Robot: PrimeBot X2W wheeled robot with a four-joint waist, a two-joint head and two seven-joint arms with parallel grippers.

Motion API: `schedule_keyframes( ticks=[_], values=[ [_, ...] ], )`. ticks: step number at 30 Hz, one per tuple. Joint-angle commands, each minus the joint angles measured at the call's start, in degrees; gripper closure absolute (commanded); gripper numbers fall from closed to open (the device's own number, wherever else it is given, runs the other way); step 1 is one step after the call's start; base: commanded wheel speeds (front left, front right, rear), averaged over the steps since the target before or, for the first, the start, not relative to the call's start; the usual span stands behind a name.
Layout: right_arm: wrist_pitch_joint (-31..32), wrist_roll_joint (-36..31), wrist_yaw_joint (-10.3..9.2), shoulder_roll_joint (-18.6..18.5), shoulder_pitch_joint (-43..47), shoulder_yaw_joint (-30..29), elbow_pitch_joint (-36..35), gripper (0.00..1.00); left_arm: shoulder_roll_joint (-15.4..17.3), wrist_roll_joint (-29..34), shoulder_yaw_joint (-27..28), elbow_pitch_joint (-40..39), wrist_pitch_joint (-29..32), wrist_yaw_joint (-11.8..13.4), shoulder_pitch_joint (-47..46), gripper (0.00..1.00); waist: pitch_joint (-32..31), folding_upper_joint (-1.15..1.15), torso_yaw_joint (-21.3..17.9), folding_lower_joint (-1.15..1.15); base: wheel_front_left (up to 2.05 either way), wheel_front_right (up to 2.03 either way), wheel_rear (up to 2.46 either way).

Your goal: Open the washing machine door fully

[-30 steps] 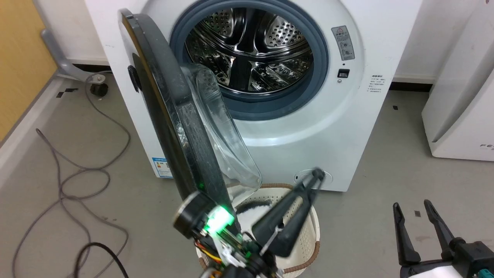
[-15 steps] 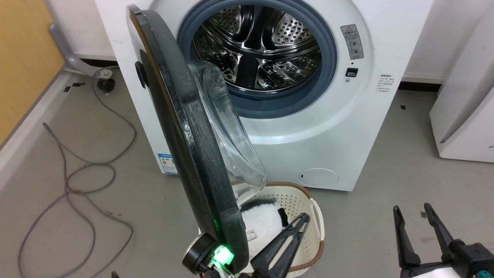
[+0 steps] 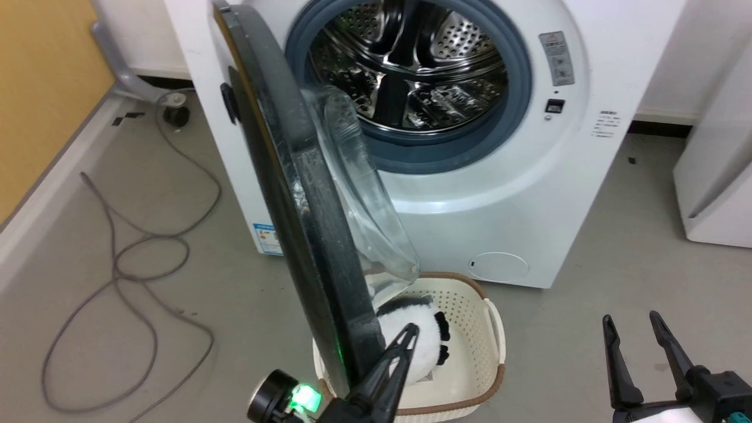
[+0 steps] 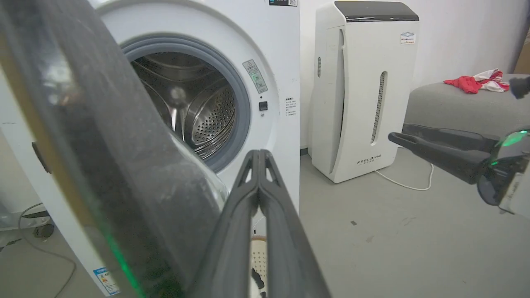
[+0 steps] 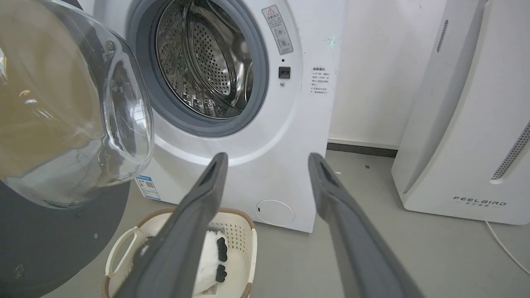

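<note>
The white washing machine [image 3: 529, 194] stands with its steel drum [image 3: 411, 64] exposed. Its black washing machine door [image 3: 305, 194] juts out towards me, seen edge-on, its clear glass bowl [image 3: 364, 200] facing right. My left gripper [image 3: 405, 336] is shut with nothing in it, low beside the door's inner face near its bottom rim; whether it touches is unclear. In the left wrist view the shut fingers [image 4: 258, 165] lie just right of the door [image 4: 103, 165]. My right gripper [image 3: 631, 320] stands open at the lower right, apart from the door [image 5: 62, 124].
A cream laundry basket [image 3: 493, 329] with a black-and-white plush toy [image 3: 411, 338] sits on the floor under the door. A grey cable [image 3: 147, 247] loops on the floor at left. The white FEELBIRD appliance [image 5: 463, 124] stands right of the machine.
My left gripper has drawn back and down from in front of the machine to the door's lower rim. The head camera has shifted. The right gripper has stayed put.
</note>
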Motion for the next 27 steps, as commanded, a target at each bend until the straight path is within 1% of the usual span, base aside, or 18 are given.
schedule_keyframes(
  ticks=[1, 6, 16, 17, 22, 27],
  values=[
    [-0.2, -0.5, 0.03, 0.3, 0.8, -0.1, 0.2, 0.0, 0.3, -0.2, 0.7, 0.5, -0.3, 0.3, 0.8, 1.0, 0.3, 0.0, 0.8, 0.0, 0.0, 0.0, 0.0],
    [-0.2, -0.7, 0.03, 0.3, 0.4, 0.0, 0.3, 0.0, 0.5, -0.3, 2.0, 1.3, -0.3, 0.1, 0.6, 1.0, 0.6, 0.0, 2.9, 0.0, 0.0, 0.0, 0.0],
    [-0.2, -0.4, 0.03, 0.3, 0.9, 0.3, 0.5, 0.0, 0.3, 0.0, 2.1, -0.2, -0.3, -0.1, 2.7, 1.0, 0.6, 0.0, 8.5, 0.0, 0.0, 0.0, 0.0],
    [-0.2, -0.4, 0.03, 0.3, 0.9, 0.3, 0.5, 0.0, 0.3, 0.0, 2.1, -0.2, -0.3, -0.1, 2.7, 1.0, 0.6, 0.0, 8.5, 0.0, 0.0, 0.0, 0.0],
    [-0.2, -0.3, 0.03, 0.3, 0.7, 0.3, 0.5, 0.0, 0.5, 0.0, 2.7, -0.7, -0.3, 0.1, 3.7, 1.0, 1.0, 0.0, 12.3, 0.0, 0.0, 0.0, 0.0],
    [-0.2, -0.5, 0.03, 0.3, 0.4, 0.2, 0.7, 0.0, 0.7, -0.2, 4.8, -0.5, -0.3, 0.7, 2.8, 1.0, 1.3, 0.0, 16.1, 0.0, 0.0, 0.0, 0.0]
  ],
)
